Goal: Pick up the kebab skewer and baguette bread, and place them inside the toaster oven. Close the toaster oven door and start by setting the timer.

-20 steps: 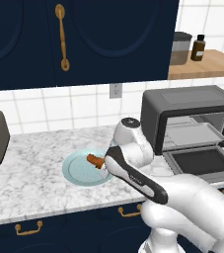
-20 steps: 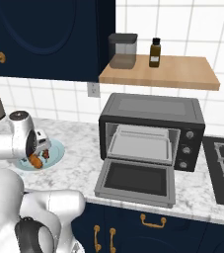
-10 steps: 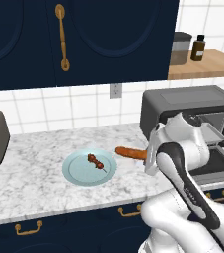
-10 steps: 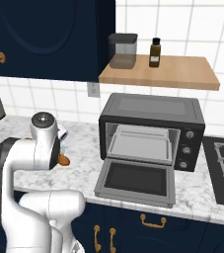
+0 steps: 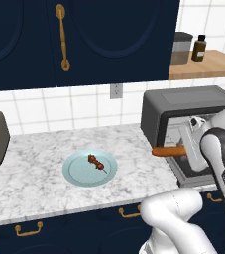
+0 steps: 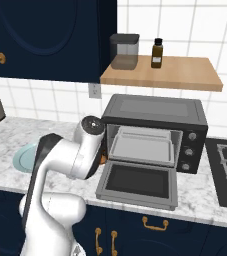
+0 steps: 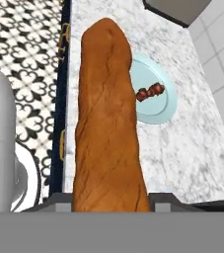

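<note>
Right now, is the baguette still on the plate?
No, the baguette is off the plate, held in the air beside the toaster oven.

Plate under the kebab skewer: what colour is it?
Pale blue-green. The plate shows best in the left base view, with the kebab skewer lying on it.

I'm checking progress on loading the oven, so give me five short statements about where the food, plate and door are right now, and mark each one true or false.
1. The baguette bread is held in the gripper, off the counter. True.
2. The kebab skewer is already inside the toaster oven. False: it lies on the light blue plate.
3. The toaster oven door is folded down open. True.
4. The baguette bread rests on the plate beside the skewer. False: it is up by the oven's left side, in the jaws.
5. A dark bottle stands on the wooden shelf above the oven. True.
</note>
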Motion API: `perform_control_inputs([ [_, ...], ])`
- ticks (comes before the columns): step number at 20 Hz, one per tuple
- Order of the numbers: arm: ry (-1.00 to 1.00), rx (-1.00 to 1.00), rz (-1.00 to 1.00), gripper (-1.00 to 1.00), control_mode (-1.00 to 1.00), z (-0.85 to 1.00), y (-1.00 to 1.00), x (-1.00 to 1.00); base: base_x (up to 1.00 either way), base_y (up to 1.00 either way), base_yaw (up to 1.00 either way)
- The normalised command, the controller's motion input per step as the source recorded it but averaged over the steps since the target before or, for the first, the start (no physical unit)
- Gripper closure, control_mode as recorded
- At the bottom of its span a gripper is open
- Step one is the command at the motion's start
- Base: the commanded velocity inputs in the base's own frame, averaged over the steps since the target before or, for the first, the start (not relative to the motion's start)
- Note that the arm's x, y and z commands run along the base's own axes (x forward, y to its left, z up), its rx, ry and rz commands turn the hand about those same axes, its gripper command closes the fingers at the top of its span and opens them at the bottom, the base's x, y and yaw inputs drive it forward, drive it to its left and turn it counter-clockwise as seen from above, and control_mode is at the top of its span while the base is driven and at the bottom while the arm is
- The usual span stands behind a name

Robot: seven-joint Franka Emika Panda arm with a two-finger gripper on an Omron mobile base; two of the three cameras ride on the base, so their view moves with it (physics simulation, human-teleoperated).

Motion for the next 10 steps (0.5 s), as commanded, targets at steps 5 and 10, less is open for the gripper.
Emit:
perform_control_inputs([
  [5,0.00,-0.04,0.08,1.00,-1.00,0.01,-0.98,0.27,0.00,0.00,0.00],
  [10,0.00,-0.02,0.00,1.00,-1.00,0.02,-0.85,0.56,0.00,0.00,0.00],
])
